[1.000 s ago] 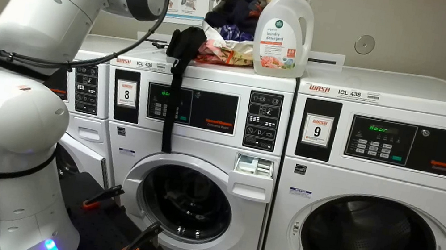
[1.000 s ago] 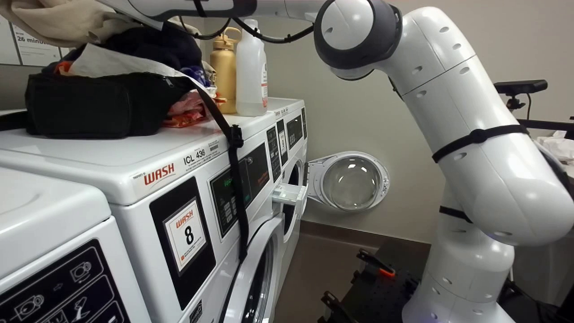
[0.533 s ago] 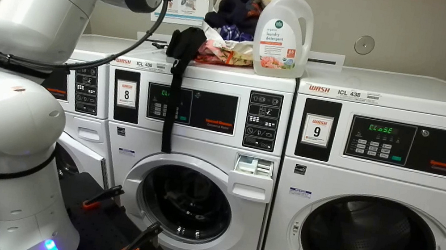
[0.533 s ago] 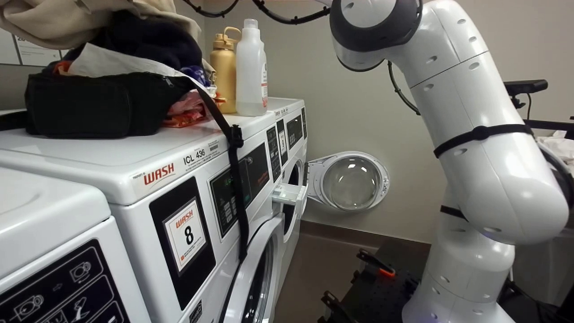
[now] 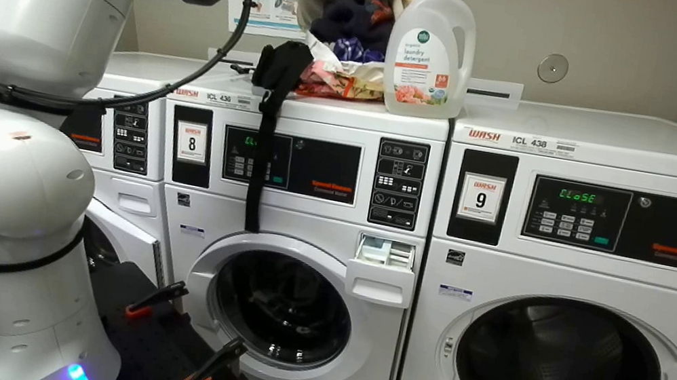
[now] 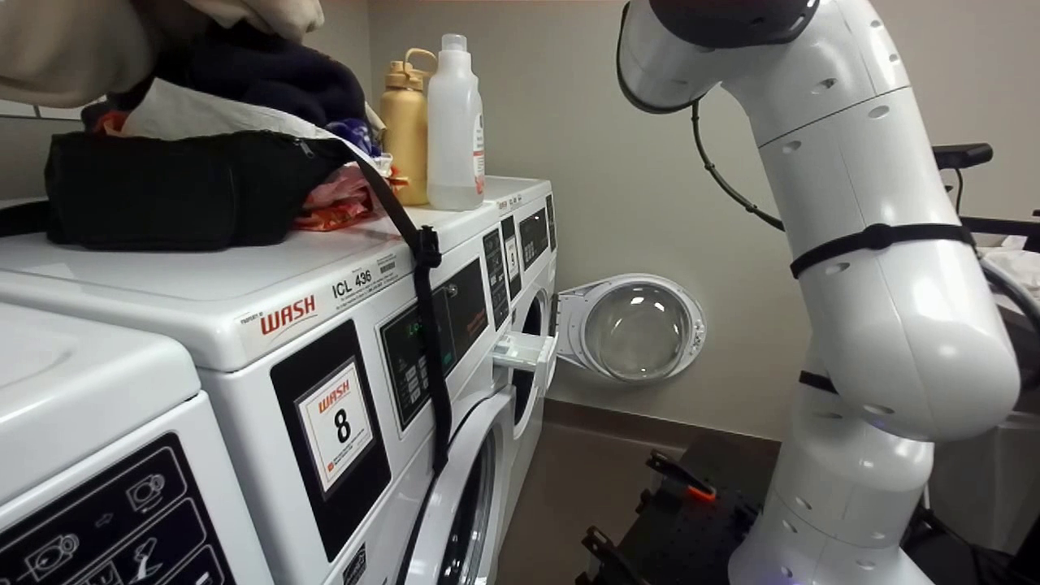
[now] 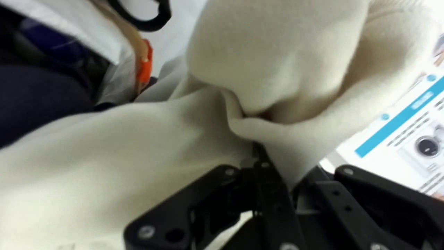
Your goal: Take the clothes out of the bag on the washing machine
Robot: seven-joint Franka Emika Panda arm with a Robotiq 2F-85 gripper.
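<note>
Hand [image 7: 279, 165] pinching one garment [image 7: 166, 149], two upright bottles [image 6: 455, 138]

Washing machine tops [image 6: 187, 272], floral bag [image 5: 349, 85], black pouch [image 6: 142, 191], detergent bottle [image 5: 427, 60], gold bottle [image 6: 404, 134]

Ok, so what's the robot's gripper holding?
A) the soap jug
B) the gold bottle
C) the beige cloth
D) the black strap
C, because in the wrist view the gripper has a fold of the beige cloth pinched between its fingers.

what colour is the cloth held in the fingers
Beige, almost cream in places, with no pattern visible; the cloth shows best in the wrist view.
</note>
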